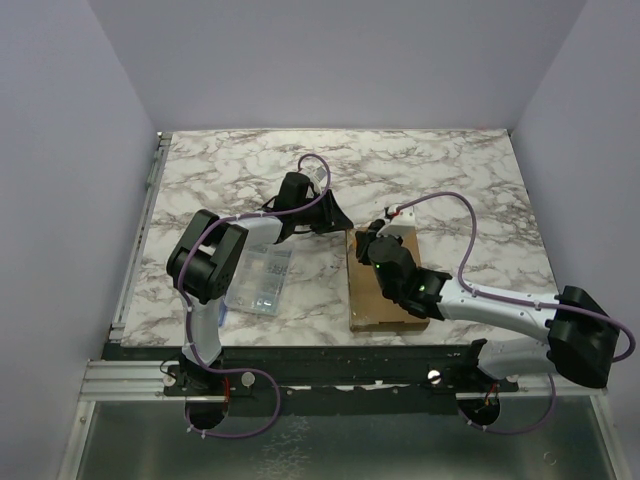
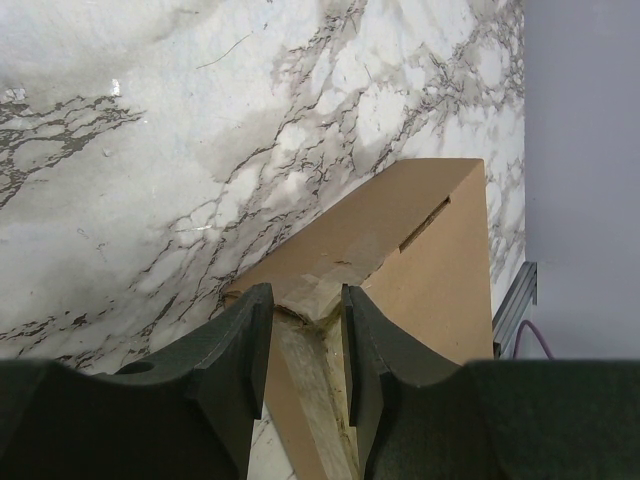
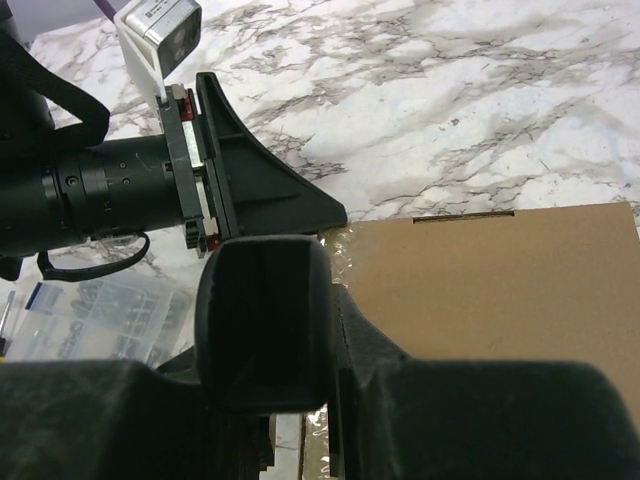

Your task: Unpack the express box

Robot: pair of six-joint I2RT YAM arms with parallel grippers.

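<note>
The right arm hides much of the express box, which sits near the table's front edge, right of a clear compartment case. One finger of the right gripper shows clearly, the other only in part — the gripper stands slightly open. The table is white veined marble and the walls pale lilac. The left gripper is narrow, pinching the box's taped brown cardboard corner.

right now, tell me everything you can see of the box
The box is flat, rectangular, plain brown cardboard, lid shut, with a thin slot near one edge and clear tape at a corner. It lies flat on the marble table. The left gripper straddles its far-left corner; the right gripper is beside that corner. Whether either clamps is unclear.
</note>
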